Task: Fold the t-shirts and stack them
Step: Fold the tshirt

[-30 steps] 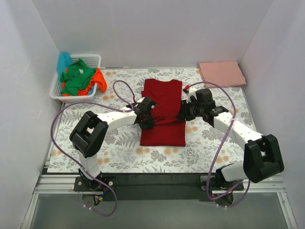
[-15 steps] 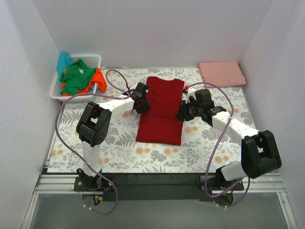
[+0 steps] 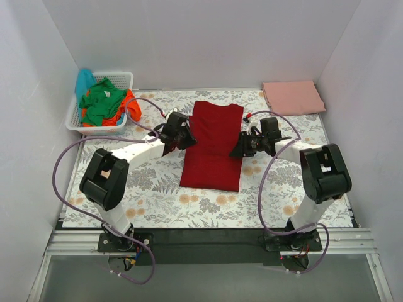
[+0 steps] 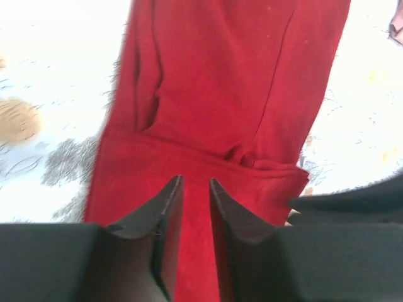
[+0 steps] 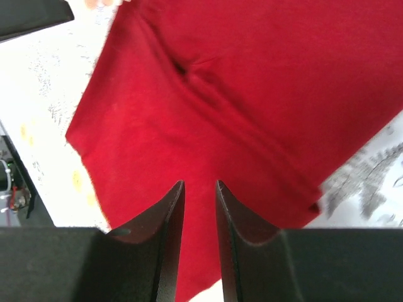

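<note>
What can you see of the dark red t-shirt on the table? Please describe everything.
The dark red t-shirt is soft, plain cloth, folded into a long narrow rectangle. It lies flat near the middle of the flowered table cover, with some creases across it. The left claw is at its left edge and the right claw at its right edge, fingers nearly together; whether they pinch the cloth is unclear.

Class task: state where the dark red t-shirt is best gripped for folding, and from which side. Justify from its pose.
Pinch the dark red t-shirt at its two near hem corners, one from the left, one from the right. It lies flat as a long strip, collar far, so lifting the hem likely halves it.
</note>
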You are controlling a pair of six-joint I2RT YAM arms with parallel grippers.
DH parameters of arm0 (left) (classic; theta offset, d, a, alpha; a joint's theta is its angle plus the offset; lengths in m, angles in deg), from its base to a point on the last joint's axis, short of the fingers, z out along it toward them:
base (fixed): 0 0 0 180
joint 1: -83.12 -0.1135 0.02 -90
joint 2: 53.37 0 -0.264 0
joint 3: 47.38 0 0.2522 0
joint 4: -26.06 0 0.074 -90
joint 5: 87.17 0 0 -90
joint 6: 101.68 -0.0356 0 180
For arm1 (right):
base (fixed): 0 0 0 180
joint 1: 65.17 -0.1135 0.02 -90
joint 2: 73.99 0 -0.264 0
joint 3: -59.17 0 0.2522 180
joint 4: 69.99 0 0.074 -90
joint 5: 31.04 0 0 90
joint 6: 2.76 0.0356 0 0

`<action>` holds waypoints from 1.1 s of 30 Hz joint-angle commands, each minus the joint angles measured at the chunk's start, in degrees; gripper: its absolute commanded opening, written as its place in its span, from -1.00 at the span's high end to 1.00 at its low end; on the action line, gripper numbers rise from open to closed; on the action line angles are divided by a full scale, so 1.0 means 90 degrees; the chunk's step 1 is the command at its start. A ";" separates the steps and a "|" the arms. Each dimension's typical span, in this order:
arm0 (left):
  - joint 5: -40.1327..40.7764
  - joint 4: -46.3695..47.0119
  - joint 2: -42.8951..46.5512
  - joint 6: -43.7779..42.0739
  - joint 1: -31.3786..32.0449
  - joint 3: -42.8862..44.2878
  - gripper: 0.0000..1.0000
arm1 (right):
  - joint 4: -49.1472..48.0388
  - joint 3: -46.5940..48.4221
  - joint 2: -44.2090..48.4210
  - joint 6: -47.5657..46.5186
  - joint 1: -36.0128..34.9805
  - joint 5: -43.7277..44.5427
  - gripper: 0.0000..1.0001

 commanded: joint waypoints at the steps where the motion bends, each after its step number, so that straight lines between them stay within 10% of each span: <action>1: -0.0489 0.0658 -0.0536 0.0020 -0.0245 -0.0110 0.59 | -0.0615 0.0447 -0.0679 0.0094 0.0243 -0.0774 0.36; 11: -0.1319 0.0853 -0.1485 0.0626 -0.1028 -0.0490 0.66 | -0.0997 0.1024 -0.2194 0.0474 0.1053 -0.1135 0.42; 21: -0.1564 0.0365 0.0720 0.0373 -0.0873 -0.1085 0.15 | -0.1017 -0.0086 -0.0040 0.1295 0.0430 -0.1546 0.42; 33: -0.2190 -0.0260 0.1601 0.0733 -0.0120 -0.3135 0.51 | -0.1923 -0.2616 0.0523 0.1276 -0.0197 -0.1390 0.43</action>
